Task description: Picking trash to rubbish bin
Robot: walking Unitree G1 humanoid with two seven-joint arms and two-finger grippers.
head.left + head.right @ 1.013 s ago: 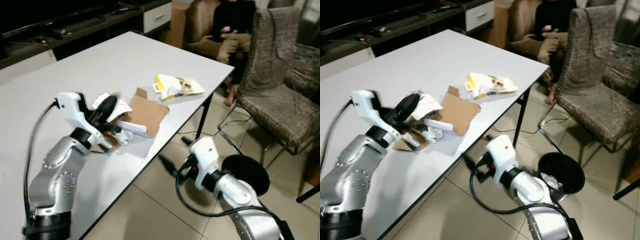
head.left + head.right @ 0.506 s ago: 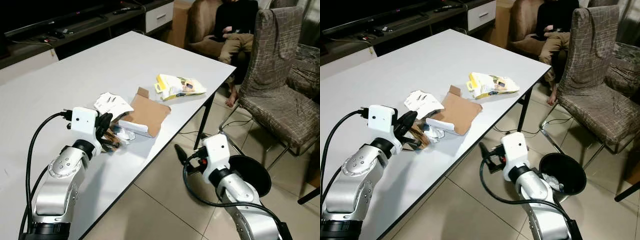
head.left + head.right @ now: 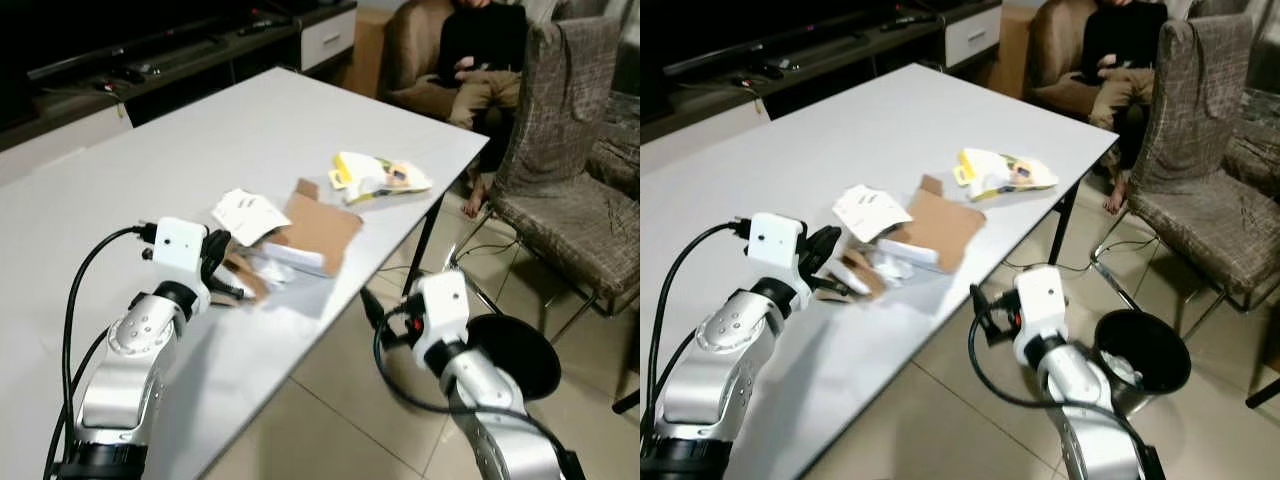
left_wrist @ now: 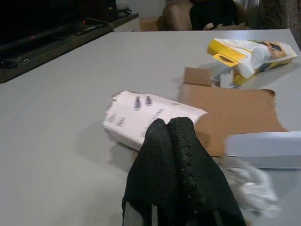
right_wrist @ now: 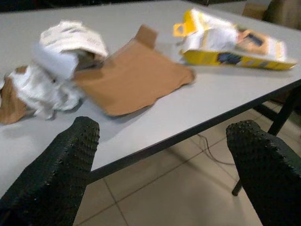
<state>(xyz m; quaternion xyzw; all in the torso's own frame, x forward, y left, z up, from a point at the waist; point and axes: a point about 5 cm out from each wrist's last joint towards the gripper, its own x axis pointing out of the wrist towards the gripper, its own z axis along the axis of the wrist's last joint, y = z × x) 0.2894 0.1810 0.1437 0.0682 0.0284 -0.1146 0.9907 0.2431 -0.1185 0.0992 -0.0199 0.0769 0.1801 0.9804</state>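
We see the trash lying in a loose heap on the white table (image 3: 150, 140), near its front edge: a flat brown cardboard piece (image 3: 318, 225), a printed white paper (image 3: 246, 213), some crumpled white wrapping (image 3: 272, 268) and, a little apart toward the far corner, a yellow package (image 3: 380, 177). Our left gripper (image 4: 175, 141) rests low over the table just beside the heap, and its two fingers are pressed together with nothing between them, so it grasps no trash. Our right gripper (image 3: 371, 310) hangs beside and a little above the table edge, over the tiled floor, with its fingers (image 5: 63, 162) spread wide and nothing in them. The black rubbish bin (image 3: 1143, 352) stands on the floor on our right, near a patterned chair (image 3: 570, 190), and it already has some white trash inside. We think the main risk is that the clenched left fingers push the light papers instead of taking them, so pieces could slide over the near edge and fall on the floor. The cardboard is flat and may be hard to lift without first opening the fingers. For moving, the table is free on the left side, but the way to the bin is narrow between the table leg (image 3: 418, 258), the chair and a seated person (image 3: 480, 60) behind, so our right arm could knock the edge from above.
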